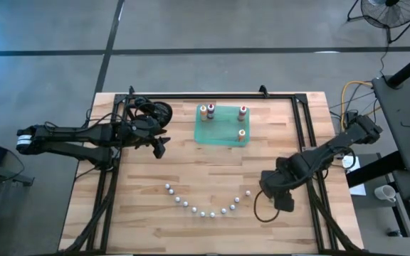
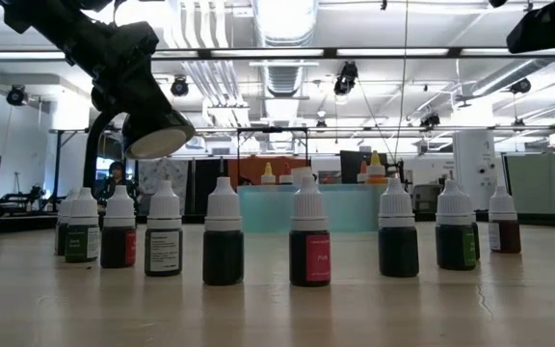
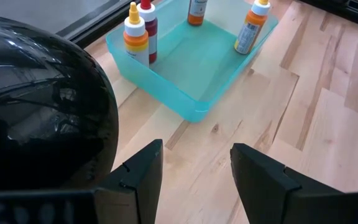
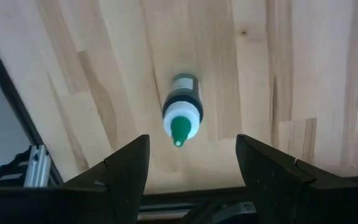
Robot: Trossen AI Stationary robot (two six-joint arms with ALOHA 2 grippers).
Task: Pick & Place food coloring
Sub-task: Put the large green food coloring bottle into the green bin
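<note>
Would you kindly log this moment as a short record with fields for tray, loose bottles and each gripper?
tray: green tray at the table's far middle, four bottles standing in it
loose bottles: arc of small white-capped bottles on the near side
left gripper: left gripper open, empty, beside the tray
right gripper: right gripper open above a green-tipped bottle

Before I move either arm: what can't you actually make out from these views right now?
- High view: colours of the small bottles in the arc, too small to tell.
- High view: the green-tipped bottle, hidden beneath the right gripper.
- Low view: labels on the row of bottles, too blurred to read.
- Left wrist view: the table beside the tray, blocked by a dark housing.
</note>
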